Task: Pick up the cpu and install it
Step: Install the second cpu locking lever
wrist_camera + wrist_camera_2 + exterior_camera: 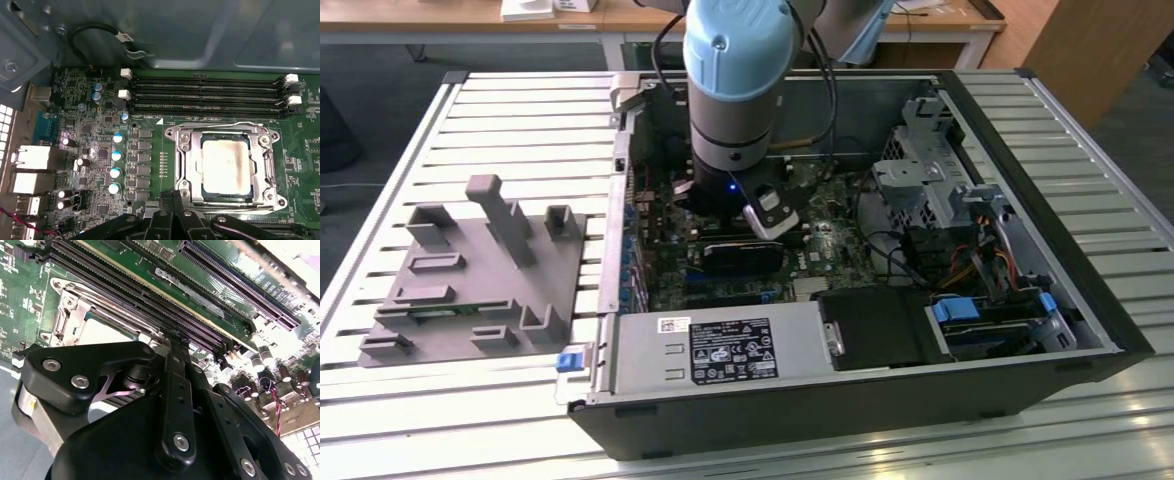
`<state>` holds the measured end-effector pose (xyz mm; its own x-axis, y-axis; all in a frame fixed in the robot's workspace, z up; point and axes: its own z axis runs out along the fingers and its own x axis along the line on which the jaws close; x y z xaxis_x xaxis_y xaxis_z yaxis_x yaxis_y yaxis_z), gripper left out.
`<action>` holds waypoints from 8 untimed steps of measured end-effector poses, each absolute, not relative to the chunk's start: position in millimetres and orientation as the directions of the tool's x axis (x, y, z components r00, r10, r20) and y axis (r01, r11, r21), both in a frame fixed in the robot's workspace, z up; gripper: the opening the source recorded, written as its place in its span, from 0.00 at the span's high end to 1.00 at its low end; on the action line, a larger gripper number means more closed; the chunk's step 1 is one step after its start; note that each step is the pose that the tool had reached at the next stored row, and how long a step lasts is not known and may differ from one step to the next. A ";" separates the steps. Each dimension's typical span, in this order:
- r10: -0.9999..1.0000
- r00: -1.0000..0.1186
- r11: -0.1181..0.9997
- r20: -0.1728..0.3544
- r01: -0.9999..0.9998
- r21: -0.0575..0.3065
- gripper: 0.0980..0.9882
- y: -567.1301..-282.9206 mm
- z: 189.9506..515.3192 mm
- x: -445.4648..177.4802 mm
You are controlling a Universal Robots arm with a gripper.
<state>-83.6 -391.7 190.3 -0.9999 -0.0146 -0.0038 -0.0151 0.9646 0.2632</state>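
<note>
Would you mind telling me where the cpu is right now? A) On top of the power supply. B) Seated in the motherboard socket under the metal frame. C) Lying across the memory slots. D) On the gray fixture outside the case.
B: in the first wrist view the cpu sits inside the socket's metal frame, just beside the memory slots.

One cpu [225,166] sits in one metal socket frame [186,165]. Four memory slots [205,95] run alongside. One open computer case [1067,250] and one gray fixture plate [467,270] are present.
</note>
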 end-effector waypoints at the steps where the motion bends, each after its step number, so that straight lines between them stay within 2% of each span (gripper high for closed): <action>1: -0.015 -1.000 0.965 -0.004 -0.015 0.263 0.99 -391.7 190.3 -83.6; 8: -0.015 -1.000 0.964 -0.008 -0.016 0.264 0.99 -391.6 199.6 -83.9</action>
